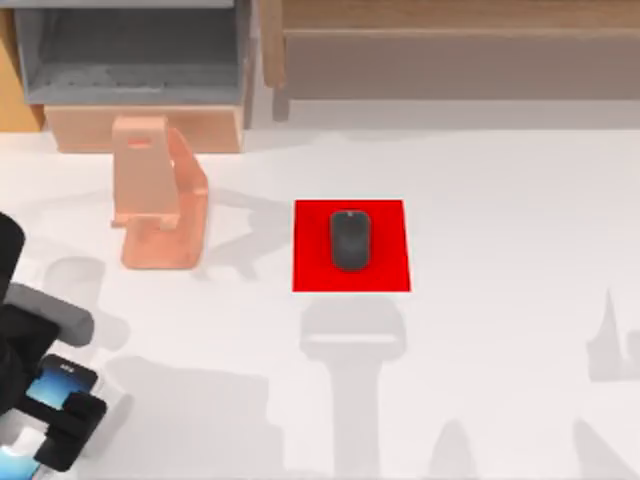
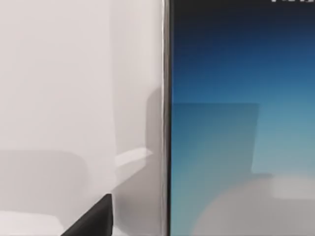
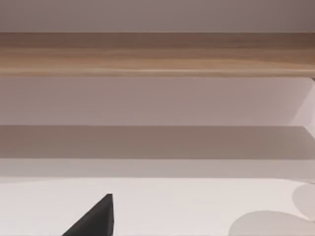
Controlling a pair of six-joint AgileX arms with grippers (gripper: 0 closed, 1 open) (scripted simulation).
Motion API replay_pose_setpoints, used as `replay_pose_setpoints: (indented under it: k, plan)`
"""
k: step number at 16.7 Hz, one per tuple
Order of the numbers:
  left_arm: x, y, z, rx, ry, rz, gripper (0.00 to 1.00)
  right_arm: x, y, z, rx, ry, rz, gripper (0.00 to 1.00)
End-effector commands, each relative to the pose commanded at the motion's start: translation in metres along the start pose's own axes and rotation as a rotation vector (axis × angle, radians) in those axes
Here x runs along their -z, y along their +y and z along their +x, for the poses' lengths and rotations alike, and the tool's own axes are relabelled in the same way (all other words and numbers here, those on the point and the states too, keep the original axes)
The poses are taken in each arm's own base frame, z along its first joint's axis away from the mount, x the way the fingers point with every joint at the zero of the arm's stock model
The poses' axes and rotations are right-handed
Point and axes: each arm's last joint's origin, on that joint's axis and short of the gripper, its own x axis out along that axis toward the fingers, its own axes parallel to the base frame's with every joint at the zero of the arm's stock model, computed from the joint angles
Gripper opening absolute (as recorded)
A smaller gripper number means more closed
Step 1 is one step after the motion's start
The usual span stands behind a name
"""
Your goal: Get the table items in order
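Observation:
The dark grey mouse (image 1: 350,240) lies on the red mat (image 1: 388,270) at the middle of the white table (image 1: 520,190). The smartphone (image 1: 57,386) with its glowing blue screen lies at the front left corner. My left gripper (image 1: 62,415) hangs right over it, open. In the left wrist view the smartphone's screen (image 2: 236,123) and silver rim are very close, and one black fingertip (image 2: 96,221) stands apart from the rim. In the right wrist view one black fingertip (image 3: 96,219) of the open right gripper hangs over bare table.
A peach phone stand (image 1: 160,195) stands at the back left, between the smartphone and the grey shelf unit (image 1: 130,55). A wooden shelf (image 1: 450,50) runs along the back right, and the right wrist view faces its wooden edge (image 3: 157,54).

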Motion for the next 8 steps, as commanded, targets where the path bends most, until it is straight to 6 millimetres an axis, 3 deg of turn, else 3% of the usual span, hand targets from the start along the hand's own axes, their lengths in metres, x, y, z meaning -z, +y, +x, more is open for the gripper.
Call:
replay_pose_setpoints:
  k: [2,8]
  plan:
    - [0.0,0.0,0.0,0.0,0.0,0.0,0.0,0.0,0.0,0.0,0.0,0.0,0.0,1.0]
    - [0.0,0.0,0.0,0.0,0.0,0.0,0.0,0.0,0.0,0.0,0.0,0.0,0.0,1.0]
